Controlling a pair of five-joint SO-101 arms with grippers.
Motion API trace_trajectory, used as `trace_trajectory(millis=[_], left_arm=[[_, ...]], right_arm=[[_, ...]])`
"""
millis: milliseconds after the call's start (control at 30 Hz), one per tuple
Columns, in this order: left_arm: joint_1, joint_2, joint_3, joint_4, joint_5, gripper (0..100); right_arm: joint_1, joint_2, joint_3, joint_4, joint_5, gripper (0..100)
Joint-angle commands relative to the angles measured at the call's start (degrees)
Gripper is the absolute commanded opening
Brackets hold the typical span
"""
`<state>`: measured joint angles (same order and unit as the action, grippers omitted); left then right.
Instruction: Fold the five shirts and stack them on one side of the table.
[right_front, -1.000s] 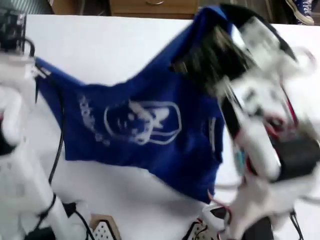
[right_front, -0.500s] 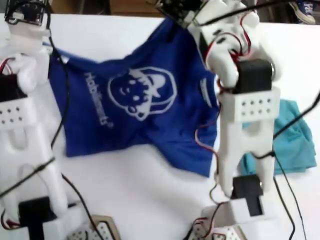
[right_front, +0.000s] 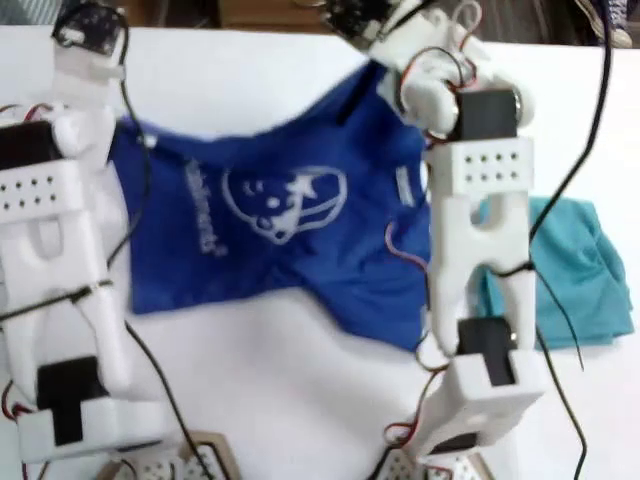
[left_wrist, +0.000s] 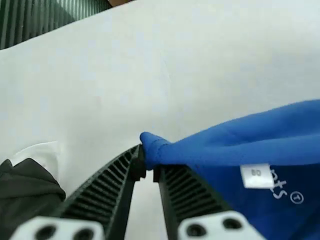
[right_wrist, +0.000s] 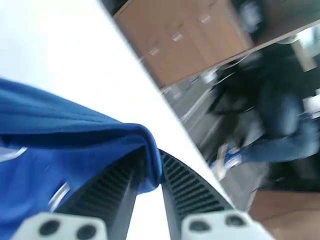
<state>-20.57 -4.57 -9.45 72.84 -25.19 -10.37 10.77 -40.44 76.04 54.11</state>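
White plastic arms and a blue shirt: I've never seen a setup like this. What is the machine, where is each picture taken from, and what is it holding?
The white machines are two small robot arms at a table: the left arm and the right arm. Each ends in a two-fingered gripper. The high view comes from a fixed camera looking down on the table. The other two pictures come from cameras on the arms' wrists, looking along their own black fingers. On the table lie a blue shirt with a white print and, beside it, a crumpled teal garment. The left gripper is pinched shut on one corner of the blue shirt. The right gripper is shut on another edge, near the table's far side.
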Motion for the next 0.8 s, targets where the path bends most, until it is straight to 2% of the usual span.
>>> trace_trajectory(millis=[0,300,500,767], left_arm=[[0.3,1.0,-0.1,4.0,-2.9,2],[0.0,1.8,0.3,10.7,-5.5,2],[0.0,1.7,6.4,10.5,-8.9,2],[0.0,1.8,9.8,10.4,-9.5,2]], right_arm=[[0.4,-0.1,-0.4,6.2,0.2,2.1],[2.0,-0.1,-0.4,13.1,0.2,2.1],[4.0,0.1,-0.4,16.8,0.2,2.1],[4.3,0.0,3.2,19.6,0.1,2.1]])
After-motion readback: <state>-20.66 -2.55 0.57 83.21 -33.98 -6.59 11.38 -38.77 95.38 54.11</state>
